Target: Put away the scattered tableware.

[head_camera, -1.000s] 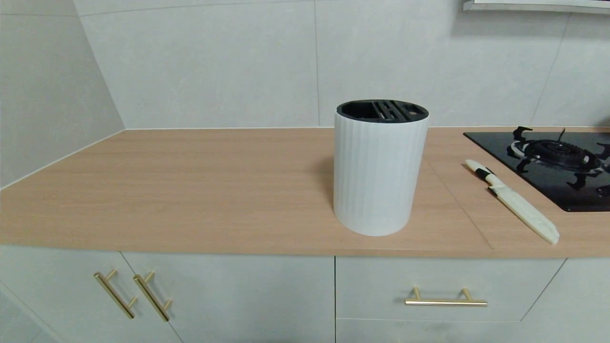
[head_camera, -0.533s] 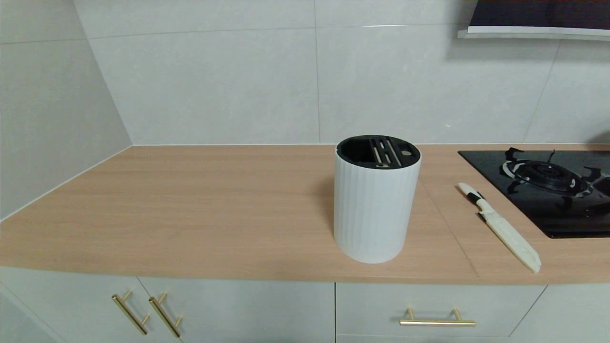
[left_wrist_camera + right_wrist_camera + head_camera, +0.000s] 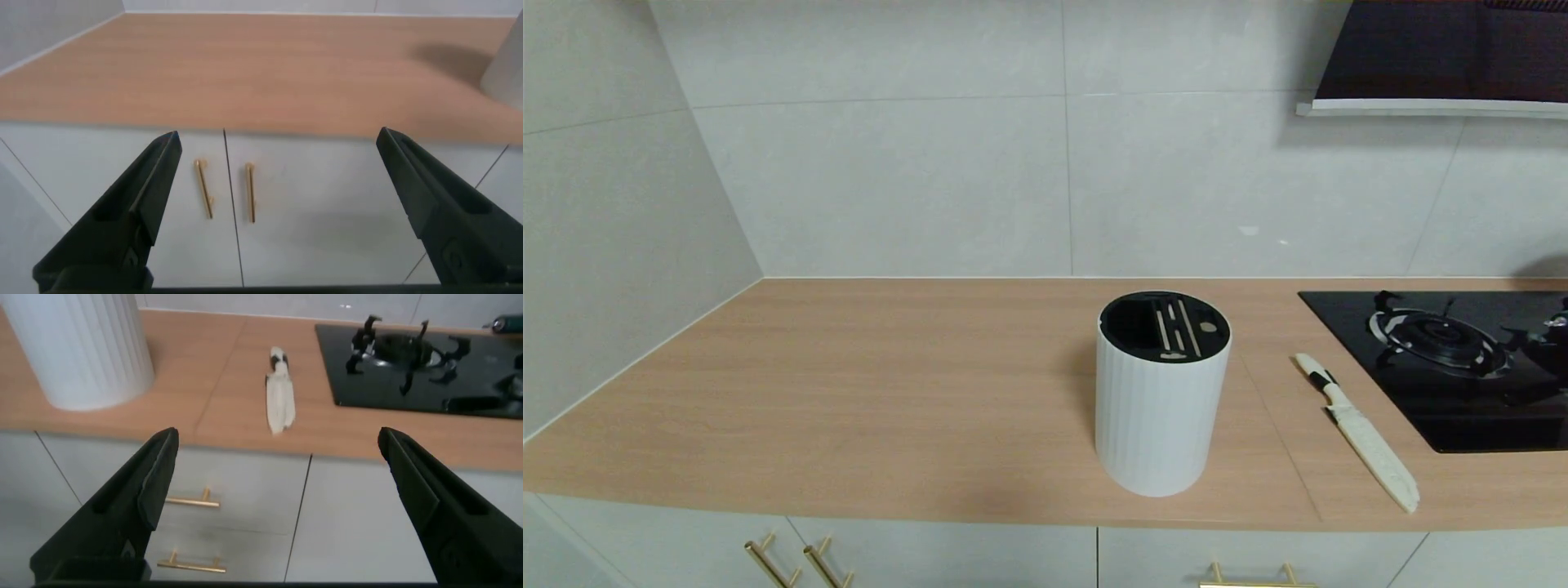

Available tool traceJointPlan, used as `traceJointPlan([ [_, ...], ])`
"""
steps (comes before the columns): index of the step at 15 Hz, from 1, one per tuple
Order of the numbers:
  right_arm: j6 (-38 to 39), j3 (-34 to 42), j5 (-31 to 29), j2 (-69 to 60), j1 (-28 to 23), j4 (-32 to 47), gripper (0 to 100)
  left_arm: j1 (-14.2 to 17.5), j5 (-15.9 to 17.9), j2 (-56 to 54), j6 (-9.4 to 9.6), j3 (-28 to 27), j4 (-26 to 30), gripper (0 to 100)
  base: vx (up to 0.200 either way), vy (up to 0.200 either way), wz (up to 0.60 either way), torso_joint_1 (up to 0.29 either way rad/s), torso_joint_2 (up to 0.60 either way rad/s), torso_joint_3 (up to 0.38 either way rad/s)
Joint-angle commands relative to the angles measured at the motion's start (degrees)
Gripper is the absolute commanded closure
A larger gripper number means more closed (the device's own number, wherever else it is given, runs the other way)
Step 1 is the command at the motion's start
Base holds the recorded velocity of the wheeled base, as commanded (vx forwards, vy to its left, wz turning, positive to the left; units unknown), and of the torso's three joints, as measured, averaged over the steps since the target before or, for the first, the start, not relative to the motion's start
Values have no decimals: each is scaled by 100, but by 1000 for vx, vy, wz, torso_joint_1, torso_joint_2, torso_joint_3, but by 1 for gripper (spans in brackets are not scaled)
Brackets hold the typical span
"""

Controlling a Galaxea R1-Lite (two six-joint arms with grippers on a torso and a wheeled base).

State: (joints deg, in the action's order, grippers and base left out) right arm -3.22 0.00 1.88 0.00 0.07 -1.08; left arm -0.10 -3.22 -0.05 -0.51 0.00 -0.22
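Observation:
A white ribbed cylindrical holder (image 3: pixel 1161 400) with a black slotted top stands upright on the wooden countertop (image 3: pixel 890 392). To its right, a cream-coloured knife (image 3: pixel 1356 429) with a black band on its handle lies flat near the counter's front edge. In the right wrist view the knife (image 3: pixel 279 394) and the holder (image 3: pixel 80 345) lie beyond my right gripper (image 3: pixel 278 514), which is open and in front of the cabinet fronts, below the counter edge. My left gripper (image 3: pixel 278 212) is open too, facing the cabinet doors left of the holder (image 3: pixel 507 61).
A black gas hob (image 3: pixel 1445 359) sits at the counter's right end, just beyond the knife. A range hood (image 3: pixel 1437 61) hangs above it. Tiled walls close the back and the left. Brass handles (image 3: pixel 229 189) stick out from the cabinet doors under the counter.
The head camera has risen, so the whole scene has slid down and the holder's slotted top shows more. The holder and knife have not moved on the counter.

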Motion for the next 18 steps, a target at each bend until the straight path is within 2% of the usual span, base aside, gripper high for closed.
traceJointPlan([
  [1,-3,0,6,9,1,-6,0,1,5,5,-10,0,-4,0,0,0,0,271,-583,-310],
  [9,-12,0,6,9,1,-6,0,1,-3,5,-2,0,-4,0,0,0,0,247,-508,-264],
  [17,-188,-18,-109,9,1,-173,0,1,5,5,-2,0,-4,0,0,0,0,6,-12,-6],
  [18,-135,-527,-65,185,28,-225,0,1,-3,5,-2,0,-4,0,0,0,0,0,0,0],
])
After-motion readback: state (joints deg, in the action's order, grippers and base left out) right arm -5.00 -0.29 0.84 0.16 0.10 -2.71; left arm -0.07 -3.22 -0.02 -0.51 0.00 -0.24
